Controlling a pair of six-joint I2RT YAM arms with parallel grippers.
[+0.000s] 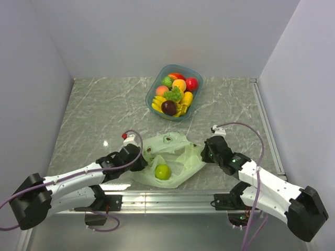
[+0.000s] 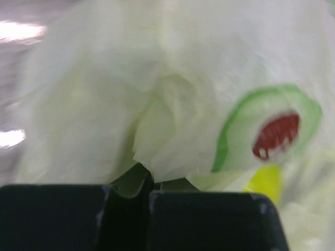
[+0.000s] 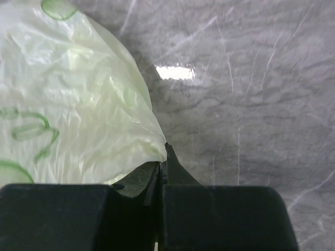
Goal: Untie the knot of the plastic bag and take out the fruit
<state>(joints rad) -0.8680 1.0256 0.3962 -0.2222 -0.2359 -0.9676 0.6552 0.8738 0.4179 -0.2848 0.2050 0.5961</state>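
Note:
The pale green plastic bag (image 1: 170, 157) lies spread between my two grippers near the table's front edge, its mouth gaping. A round green fruit (image 1: 163, 171) shows inside it, and it appears as a yellow-green patch (image 2: 264, 183) in the left wrist view. My left gripper (image 1: 142, 162) is shut on the bag's left edge, with the film (image 2: 172, 120) bunched at its tips (image 2: 149, 180). My right gripper (image 1: 205, 153) is shut on the bag's right edge (image 3: 94, 115), pinched at its tips (image 3: 163, 157). The knot is out of view.
A teal bowl (image 1: 155, 89) at the back centre holds several toy fruits, among them a banana bunch (image 1: 158, 103), grapes (image 1: 174, 94) and a dark plum (image 1: 168, 107). Grey walls close in the left, back and right sides. A metal rail runs along the front edge.

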